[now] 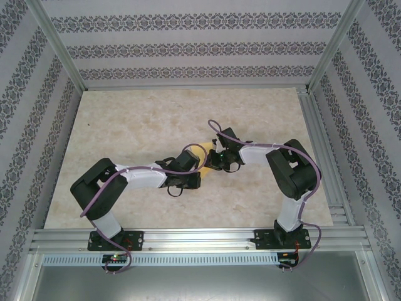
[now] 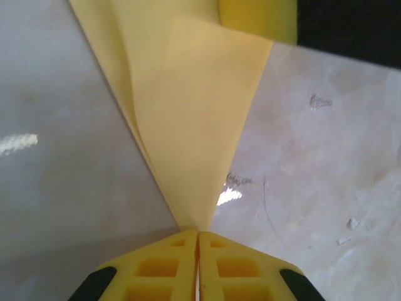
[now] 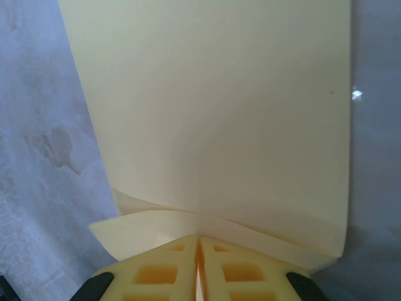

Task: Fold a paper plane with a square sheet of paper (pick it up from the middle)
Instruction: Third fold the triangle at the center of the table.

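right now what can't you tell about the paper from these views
- Top external: yellow paper mostly hidden by left arm and right arm; shape unclear.
- Left wrist: paper's far end cut off by the top edge, beyond the left tool.
- Right wrist: top edge cuts it too; layers at the right tool can't be counted.

Nothing readable is showing anywhere, neither text, label, brand nor number. Two faint scribble-like marks (image 2: 319, 100) are lying on the pale table (image 2: 326, 207) in the left wrist view — too blurred to make out. The walls (image 1: 188, 47) are carrying an ornamental pattern — not lettering.
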Available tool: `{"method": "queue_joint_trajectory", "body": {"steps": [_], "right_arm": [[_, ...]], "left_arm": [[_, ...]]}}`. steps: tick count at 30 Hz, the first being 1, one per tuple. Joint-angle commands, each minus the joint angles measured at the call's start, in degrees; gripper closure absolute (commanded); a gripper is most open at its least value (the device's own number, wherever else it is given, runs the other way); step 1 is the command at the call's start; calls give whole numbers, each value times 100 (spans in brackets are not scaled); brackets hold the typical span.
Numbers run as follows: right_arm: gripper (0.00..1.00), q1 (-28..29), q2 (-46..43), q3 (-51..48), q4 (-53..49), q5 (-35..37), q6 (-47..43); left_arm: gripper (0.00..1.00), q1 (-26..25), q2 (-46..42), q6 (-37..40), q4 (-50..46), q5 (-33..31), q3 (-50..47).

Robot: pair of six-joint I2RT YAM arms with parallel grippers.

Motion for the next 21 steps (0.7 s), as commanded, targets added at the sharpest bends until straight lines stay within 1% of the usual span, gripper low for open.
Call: {"method": "queue_joint_trajectory", "body": {"steps": [1,4,6,10,11,13,16,19,21], "right_arm": [[89,-55,252,-172,-347,467,47],[88,-56,83,-142,-265,327,121],[87,-52,-101,-84,-222,218,196],[80,-51,-622,28,-194,176,304],[77,-57,-755,30,-224,218,309],[69,-77,-1034,11,-321,396,318],[51,-150,-1417,-124,-460,822,313],[41,-293,-1649,-312,-411,1002,261],[37,-381,-1718,-404,-392,990,213]], "left_arm": [[89,-152,-221,107,-762,136,-36],[86,-143,-480,-31,-660,54,70],[84,-129,-640,-111,-640,-127,135],[76,-75,-911,-296,-580,-542,134],[74,-57,-949,-334,-570,-619,127],[66,-40,-991,-395,-545,-759,135],[59,8,-952,-466,-480,-881,190],[55,113,-848,-534,-297,-897,257],[54,149,-769,-513,-204,-883,339]]}}
